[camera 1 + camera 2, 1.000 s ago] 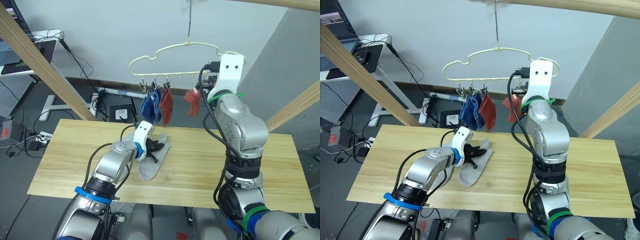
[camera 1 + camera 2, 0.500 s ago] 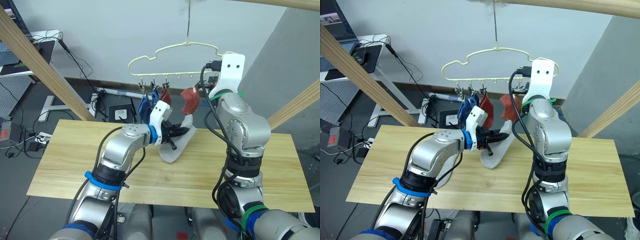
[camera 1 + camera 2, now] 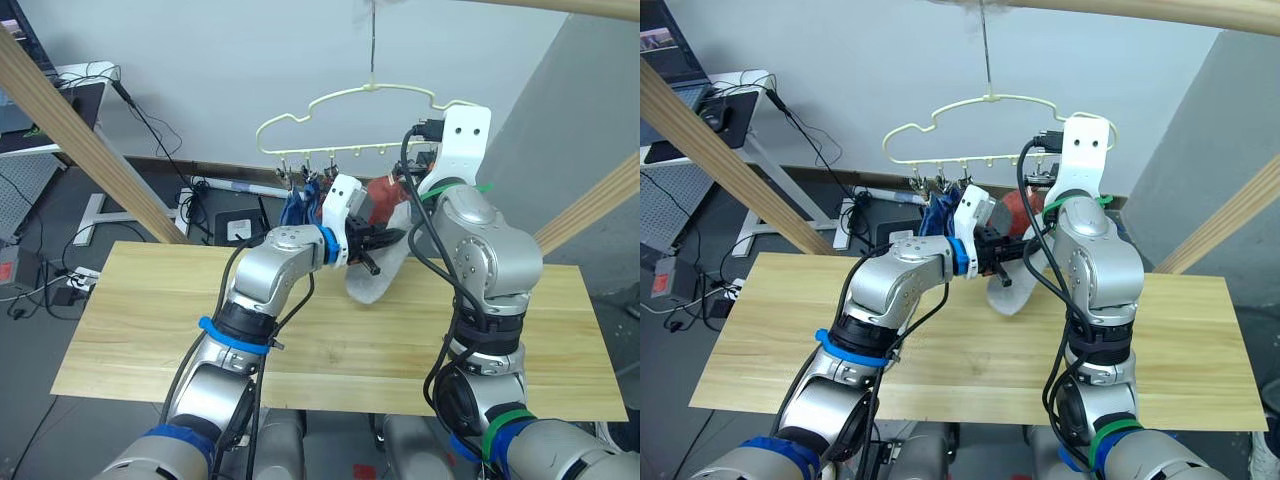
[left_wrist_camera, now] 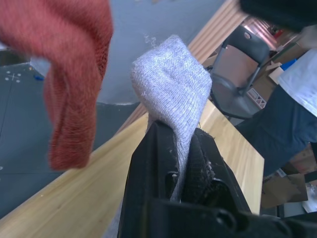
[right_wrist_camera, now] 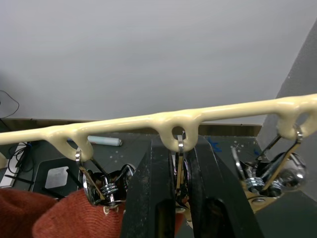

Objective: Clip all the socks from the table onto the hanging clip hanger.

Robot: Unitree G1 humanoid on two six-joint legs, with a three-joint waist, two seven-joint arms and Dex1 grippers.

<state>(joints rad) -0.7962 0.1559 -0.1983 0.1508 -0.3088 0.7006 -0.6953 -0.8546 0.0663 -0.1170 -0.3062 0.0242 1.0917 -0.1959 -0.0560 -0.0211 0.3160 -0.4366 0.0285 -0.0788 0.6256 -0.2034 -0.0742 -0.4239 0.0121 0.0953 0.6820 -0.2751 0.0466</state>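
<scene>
No readable writing shows. The left gripper (image 3: pixel 375 243) has its fingers (image 4: pixel 153 168) clamped on a light grey soft-fabric ankle sock (image 3: pixel 378 272), which hangs above the light wooden plank desk (image 3: pixel 150 320). At its 12 o'clock, the right gripper (image 5: pixel 179 198) fingers squeeze a small metal clip (image 5: pixel 179 163) of the pale-yellow wavy wire clip hanger (image 3: pixel 300 115), beside a rust red sock (image 5: pixel 44 218).

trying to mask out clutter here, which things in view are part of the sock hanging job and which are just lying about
Part of the job:
- grey sock, held in the left gripper
- clip hanger
- blue socks and red sock, already clipped
- right gripper, closed on a clip
- table

Lying about:
- wooden poles
- floor cables
- side desk
</scene>
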